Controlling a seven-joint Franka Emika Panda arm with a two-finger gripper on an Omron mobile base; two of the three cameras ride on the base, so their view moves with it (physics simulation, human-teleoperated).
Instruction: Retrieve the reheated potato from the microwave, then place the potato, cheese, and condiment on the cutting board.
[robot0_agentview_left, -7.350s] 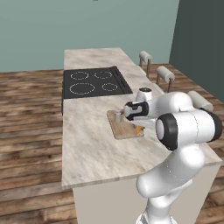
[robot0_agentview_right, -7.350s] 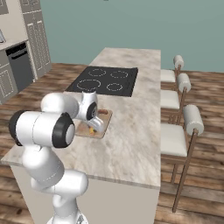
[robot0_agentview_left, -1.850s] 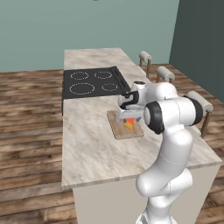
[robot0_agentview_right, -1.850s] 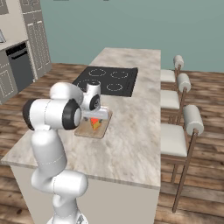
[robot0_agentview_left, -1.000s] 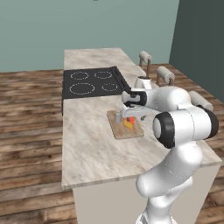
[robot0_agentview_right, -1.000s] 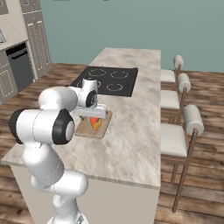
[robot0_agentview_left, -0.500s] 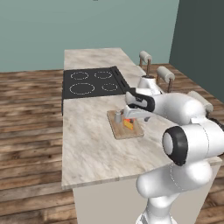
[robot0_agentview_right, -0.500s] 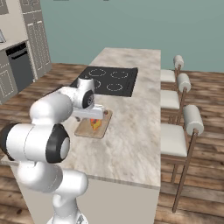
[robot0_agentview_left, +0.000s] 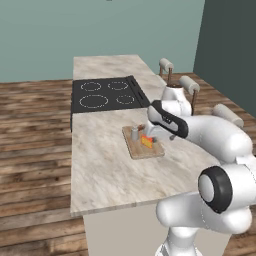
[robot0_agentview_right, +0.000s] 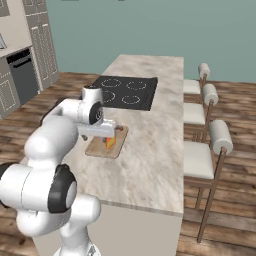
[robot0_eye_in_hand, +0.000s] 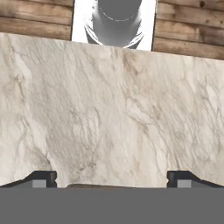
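Left base view, left to right: the black cooktop (robot0_agentview_left: 107, 94) lies at upper left of centre on the marble counter (robot0_agentview_left: 105, 165). The cutting board (robot0_agentview_left: 143, 142) sits at frame centre. On it, the condiment (robot0_agentview_left: 134, 133) stands upright at the board's left end, the cheese (robot0_agentview_left: 146, 141) lies just right of it, and a small tan lump that is probably the potato (robot0_agentview_left: 142, 128) sits at the board's far edge, partly hidden. The arm crosses from the right, its hand above the board's right end.

Right base view: the cheese (robot0_agentview_right: 110, 142) shows on the cutting board (robot0_agentview_right: 106, 145) left of centre, directly under the hand; stools (robot0_agentview_right: 218, 136) line the right side.

Hand view: the gripper (robot0_eye_in_hand: 112, 179) has its fingertips (robot0_eye_in_hand: 40, 178) far apart at the lower corners, nothing between them, bare counter above.

Judgement: all three items appear to be on the board, so placement looks done. The sound move is a straight lift clear of the board with the jaws kept wide, avoiding any sideways sweep that could topple the shaker.
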